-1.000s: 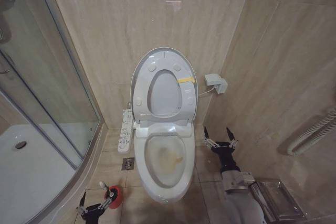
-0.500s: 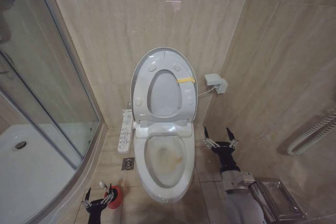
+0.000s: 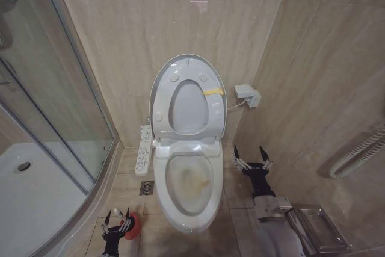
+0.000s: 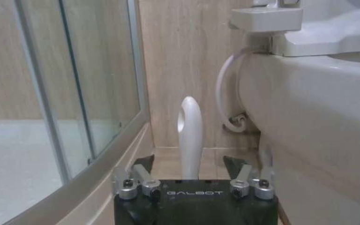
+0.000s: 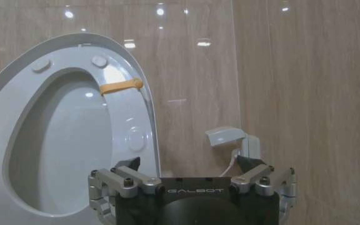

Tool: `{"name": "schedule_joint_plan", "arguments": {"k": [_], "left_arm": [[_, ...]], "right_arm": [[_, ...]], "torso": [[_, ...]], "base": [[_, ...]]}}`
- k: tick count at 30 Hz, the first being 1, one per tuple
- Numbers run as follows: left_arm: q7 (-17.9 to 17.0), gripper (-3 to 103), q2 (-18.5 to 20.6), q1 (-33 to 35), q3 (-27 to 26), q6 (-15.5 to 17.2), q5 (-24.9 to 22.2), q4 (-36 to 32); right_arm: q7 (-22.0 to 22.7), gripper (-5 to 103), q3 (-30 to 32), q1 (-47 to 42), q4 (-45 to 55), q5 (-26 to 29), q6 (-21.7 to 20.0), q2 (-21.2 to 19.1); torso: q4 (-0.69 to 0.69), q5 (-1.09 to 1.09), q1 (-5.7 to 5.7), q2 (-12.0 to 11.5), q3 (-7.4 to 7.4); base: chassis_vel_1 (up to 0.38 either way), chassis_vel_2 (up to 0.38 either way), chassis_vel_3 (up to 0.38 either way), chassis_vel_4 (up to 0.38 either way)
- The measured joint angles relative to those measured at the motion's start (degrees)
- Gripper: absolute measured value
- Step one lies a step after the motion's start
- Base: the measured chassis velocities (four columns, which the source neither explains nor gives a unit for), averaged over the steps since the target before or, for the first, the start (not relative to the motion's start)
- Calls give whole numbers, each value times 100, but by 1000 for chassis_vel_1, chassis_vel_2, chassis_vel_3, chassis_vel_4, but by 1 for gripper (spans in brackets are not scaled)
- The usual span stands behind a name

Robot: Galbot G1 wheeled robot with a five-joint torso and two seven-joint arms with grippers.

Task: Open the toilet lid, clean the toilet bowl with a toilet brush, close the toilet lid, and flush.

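lid (image 3: 187,97) up, bowl (image 3: 191,186) exposed | brush (image 4: 190,136) upright in red holder (image 3: 132,224) on floor left of bowl | left end effector (image 3: 115,223) apart, straddling handle: close squarely, lift straight up | right end effector (image 3: 252,156) apart, idle right of bowl

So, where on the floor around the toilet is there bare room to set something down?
Bare tiles lie between the toilet bowl and the shower rail, around the floor drain. It is crowded lower left, where the left gripper straddles the toilet brush, and to the right, where the right gripper hovers.
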Motion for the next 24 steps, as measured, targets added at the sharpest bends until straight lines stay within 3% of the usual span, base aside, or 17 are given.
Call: {"name": "schedule_joint_plan", "arguments": {"k": [4,5,10,11,18,19,24], "left_arm": [[73,84,10,-36,-13,-54,6,66],[77,57,9,-37,-15,-61,7,67],[77,57,-2,35,-18,-64,23,-96],[76,29,-8,69,-26,-64,38,-161],[85,29,-34,210,-70,-76,66,-460],[79,21,-41,273,-78,-75,70,-616],[67,21,-47,434,-89,-19,73,-977]], "right_arm": [[0,100,0,0,0,0,0,0],[0,100,0,0,0,0,0,0],[0,100,0,0,0,0,0,0],[0,100,0,0,0,0,0,0],[0,100,0,0,0,0,0,0],[0,100,0,0,0,0,0,0],[0,100,0,0,0,0,0,0]], "torso": [[0,0,0,0,0],[0,0,0,0,0],[0,0,0,0,0],[0,0,0,0,0],[1,-1,0,0,0],[0,0,0,0,0],[0,0,0,0,0]], "base": [[0,0,0,0],[0,0,0,0],[0,0,0,0],[0,0,0,0],[0,0,0,0],[0,0,0,0],[0,0,0,0]]}}
